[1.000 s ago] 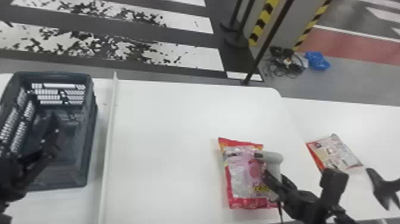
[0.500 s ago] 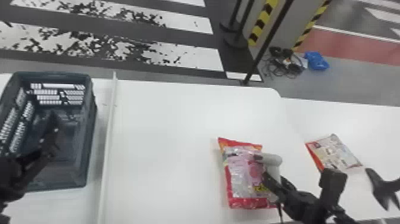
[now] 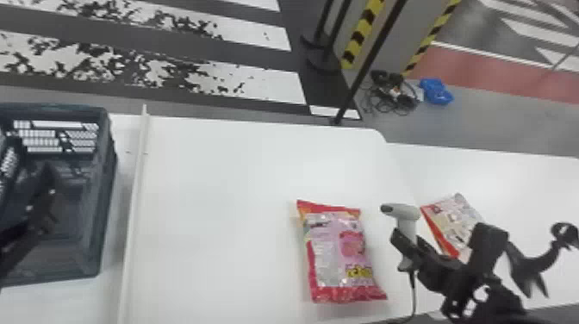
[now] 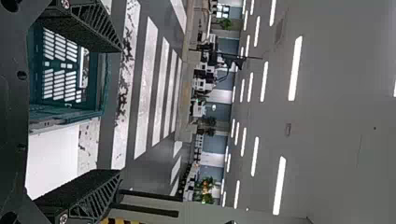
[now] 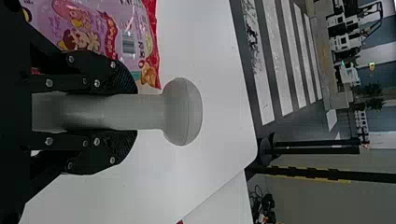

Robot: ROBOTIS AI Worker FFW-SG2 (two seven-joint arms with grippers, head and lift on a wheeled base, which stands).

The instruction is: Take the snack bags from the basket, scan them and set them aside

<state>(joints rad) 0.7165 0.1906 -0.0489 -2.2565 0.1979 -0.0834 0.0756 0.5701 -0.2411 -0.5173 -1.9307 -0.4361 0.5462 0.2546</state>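
1. Pink-and-red glossy plastic snack bag (image 3: 336, 254) lies near the front edge of the smooth white table (image 3: 215, 194), long axis roughly near to far.
2. It lies just left of the right gripper (image 5: 133, 112), the nearer one, closed on a pale grey plastic scanner (image 3: 409, 215).
3. Left gripper (image 4: 119, 111), spread wide, is by the dark blue-green plastic basket (image 3: 105, 185).
4. Rightward, a red-and-white flat bag (image 3: 454, 222).
5. Past the far edge, striped floor (image 3: 194, 73).

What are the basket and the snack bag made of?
The basket looks like hard, dull plastic, with stiff walls full of little slots. The pink and red snack bag seems to be thin, shiny plastic film, maybe foil inside: it's crinkly and catches the light.
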